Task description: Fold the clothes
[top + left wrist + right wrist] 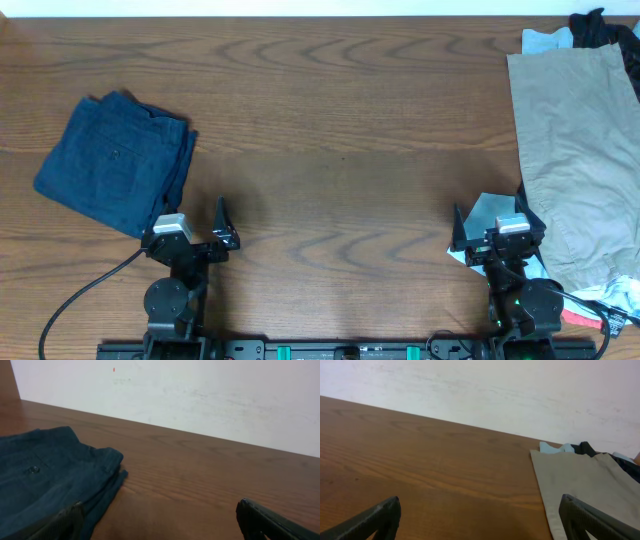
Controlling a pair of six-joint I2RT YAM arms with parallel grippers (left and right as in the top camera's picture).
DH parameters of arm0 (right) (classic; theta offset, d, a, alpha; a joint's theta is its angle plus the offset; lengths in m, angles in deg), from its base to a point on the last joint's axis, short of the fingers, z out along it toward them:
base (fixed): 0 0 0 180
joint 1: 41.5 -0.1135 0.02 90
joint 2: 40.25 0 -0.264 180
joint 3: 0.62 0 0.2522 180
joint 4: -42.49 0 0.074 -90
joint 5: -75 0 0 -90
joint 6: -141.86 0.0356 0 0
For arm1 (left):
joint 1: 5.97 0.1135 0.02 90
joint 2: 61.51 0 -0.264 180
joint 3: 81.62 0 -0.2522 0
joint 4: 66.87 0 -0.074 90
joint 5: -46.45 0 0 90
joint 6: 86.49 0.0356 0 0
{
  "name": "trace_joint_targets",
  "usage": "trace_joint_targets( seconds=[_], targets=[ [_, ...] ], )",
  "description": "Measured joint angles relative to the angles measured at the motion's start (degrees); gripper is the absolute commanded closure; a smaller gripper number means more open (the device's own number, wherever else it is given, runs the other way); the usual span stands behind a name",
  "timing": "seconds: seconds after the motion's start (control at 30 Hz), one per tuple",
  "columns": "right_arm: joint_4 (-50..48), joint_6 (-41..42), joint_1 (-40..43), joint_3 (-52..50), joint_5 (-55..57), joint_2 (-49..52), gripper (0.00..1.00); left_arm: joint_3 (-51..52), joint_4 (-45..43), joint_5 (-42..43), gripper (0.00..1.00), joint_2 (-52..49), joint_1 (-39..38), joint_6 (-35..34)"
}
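The khaki trousers lie spread along the table's right side, reaching from the back edge to the front; they also show in the right wrist view. A folded navy garment lies at the left, also in the left wrist view. A light-blue garment and a black garment peek out at the back right. My left gripper is open and empty beside the navy garment's near corner. My right gripper is open and empty at the khaki trousers' left edge.
A light-blue cloth piece lies under the right gripper. A red and white item sits at the front right by the trousers' hem. A black cable runs at the front left. A white wall stands behind the table.
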Motion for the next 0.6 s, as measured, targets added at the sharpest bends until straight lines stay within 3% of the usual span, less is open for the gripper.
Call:
trace_joint_targets(
  seconds=[0.6],
  targets=[
    [0.0, 0.0, 0.0, 0.0, 0.0, 0.0, 0.01, 0.0, 0.0, 0.0, 0.02, 0.0, 0.0, 0.0]
  ],
)
